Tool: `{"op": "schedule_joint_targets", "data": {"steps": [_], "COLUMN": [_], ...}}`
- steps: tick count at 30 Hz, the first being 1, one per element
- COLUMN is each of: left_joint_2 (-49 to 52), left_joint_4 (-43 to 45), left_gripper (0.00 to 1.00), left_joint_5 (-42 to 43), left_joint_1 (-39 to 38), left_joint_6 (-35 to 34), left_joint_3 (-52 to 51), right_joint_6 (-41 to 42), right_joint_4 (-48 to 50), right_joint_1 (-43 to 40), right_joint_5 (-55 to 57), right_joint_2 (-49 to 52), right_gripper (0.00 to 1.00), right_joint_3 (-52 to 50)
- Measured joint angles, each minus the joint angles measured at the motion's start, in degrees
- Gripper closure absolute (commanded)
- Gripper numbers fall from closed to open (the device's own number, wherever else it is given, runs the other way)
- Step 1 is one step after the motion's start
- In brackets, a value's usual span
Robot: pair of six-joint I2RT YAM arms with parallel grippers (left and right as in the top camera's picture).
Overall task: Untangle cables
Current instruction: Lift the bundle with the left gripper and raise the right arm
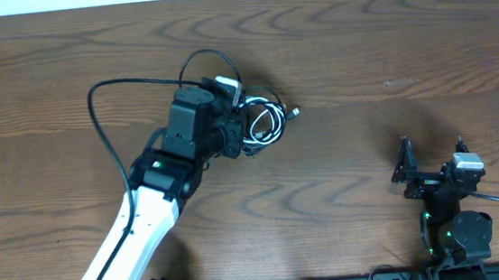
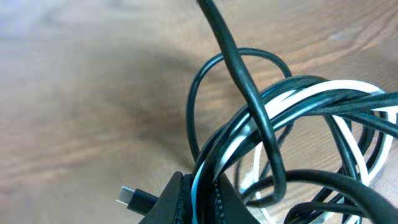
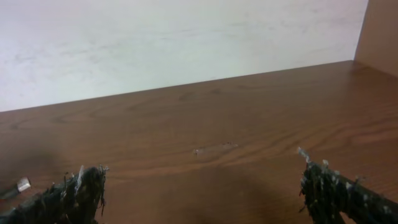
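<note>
Left of centre above the wooden table (image 1: 386, 46), my left gripper (image 1: 238, 130) is clamped on the tangled cables (image 1: 266, 120), loops spilling rightward toward the far-off right gripper (image 1: 403, 167) (fingers spread wide, empty).

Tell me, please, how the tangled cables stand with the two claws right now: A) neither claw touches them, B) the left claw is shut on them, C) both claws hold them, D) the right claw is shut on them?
B: the left claw is closed on strands of the cables, while the right claw stands open over the table, away from them.
</note>
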Motion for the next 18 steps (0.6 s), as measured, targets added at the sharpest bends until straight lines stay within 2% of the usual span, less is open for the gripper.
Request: {"op": "schedule_joint_targets", "data": {"steps": [7,18], "left_joint_2": [-2.7,-3.0], "left_joint_4": [3.6,10.9], "left_gripper": [0.92,0.93], "left_joint_5": [0.0,2.2], "left_joint_1": [0.0,0.0], "left_joint_6": [3.6,4.2], "left_joint_3": [0.0,0.0], "right_joint_6": [0.0,0.0], "right_joint_4": [0.0,0.0], "right_joint_1": [0.0,0.0], "right_joint_5": [0.0,0.0], "right_joint_2": [0.0,0.0], "right_gripper": [0.01,0.01], "right_joint_3": [0.0,0.0]}}
